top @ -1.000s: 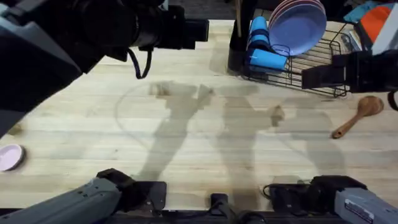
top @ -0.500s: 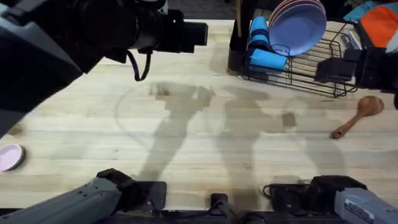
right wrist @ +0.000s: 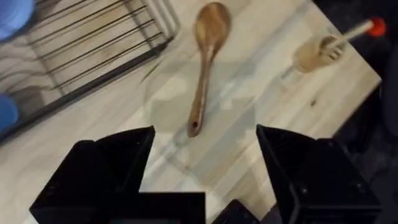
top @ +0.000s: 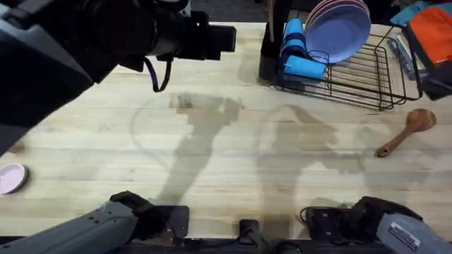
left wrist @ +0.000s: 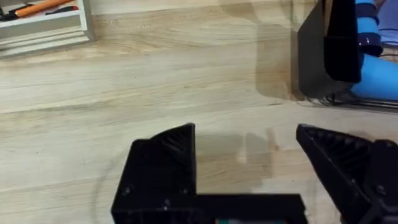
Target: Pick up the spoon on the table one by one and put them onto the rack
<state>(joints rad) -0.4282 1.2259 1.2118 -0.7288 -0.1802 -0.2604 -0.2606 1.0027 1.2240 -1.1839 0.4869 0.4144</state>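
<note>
- The spoon, a brown wooden cooking spoon with a round bowl and a long slim handle, lies flat on the large light butcher-block wooden table near its right edge, just in front of the black wire dish-drying rack and not touching it.
- From my right wrist camera the same spoon sits just beyond the right gripper, bowl end away from the fingers and handle tip nearest them.
- I see the right gripper's black fingers spread wide, nothing between them, with bare wood under the gap.
- The left gripper hangs over bare table, and its black fingers are also spread apart and hold nothing.
- In the left wrist view the tall black utensil cup stands at the near end of the rack, with a blue cup lying beside it.
- From overhead, the rack holds a stack of lavender plates standing on edge and two blue cups on their sides.
- A second wooden utensil with a red-tipped handle lies near the table corner past the spoon; I cannot tell what kind it is.
- A small pink dish sits at the table's far left edge.
</note>
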